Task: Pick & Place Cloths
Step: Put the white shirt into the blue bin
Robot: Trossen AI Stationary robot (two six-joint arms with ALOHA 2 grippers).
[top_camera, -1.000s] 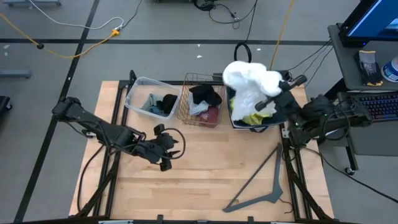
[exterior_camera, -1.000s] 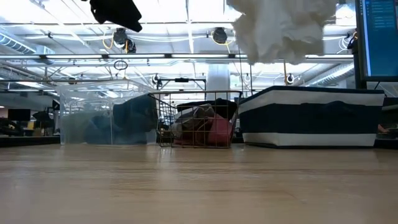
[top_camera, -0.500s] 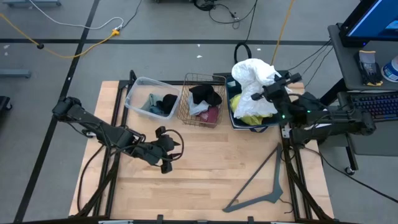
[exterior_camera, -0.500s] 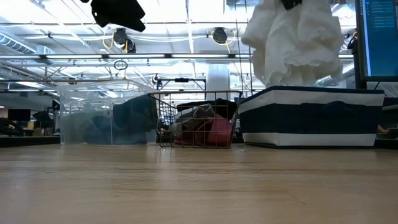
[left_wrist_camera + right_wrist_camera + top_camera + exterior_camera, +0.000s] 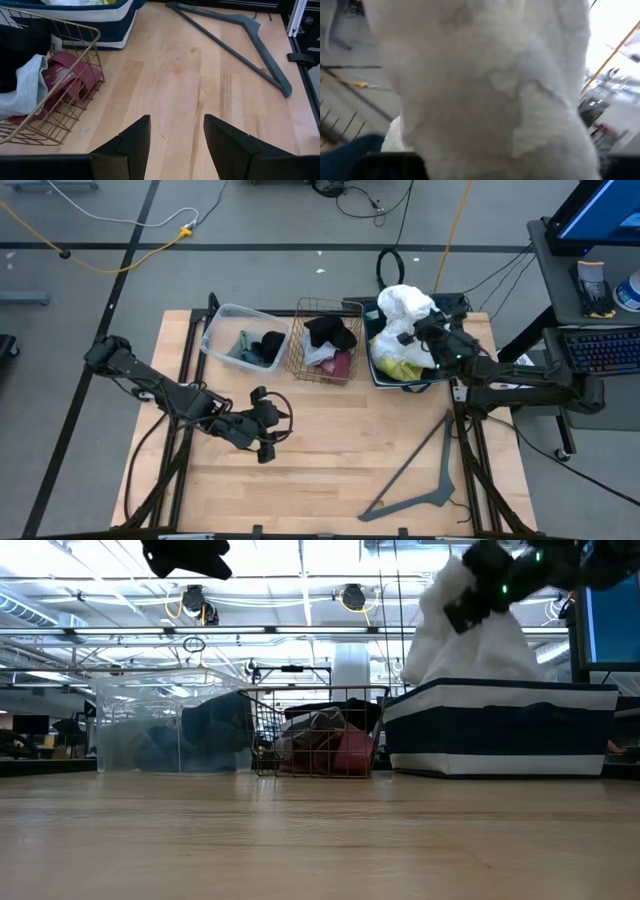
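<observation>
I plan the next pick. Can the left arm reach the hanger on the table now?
Probably yes. The left end effector is open and empty over bare wood, and nothing lies between it and the hanger. The right end effector is away at the striped bin, holding the white cloth.

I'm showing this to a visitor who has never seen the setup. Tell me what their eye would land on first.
The big white cloth stands out first, bunched over the navy-and-white bin at the table's far right with the right gripper shut on it. Next come the wire basket of dark and maroon cloths beside it, and the grey hanger lying on the bare wood.
</observation>
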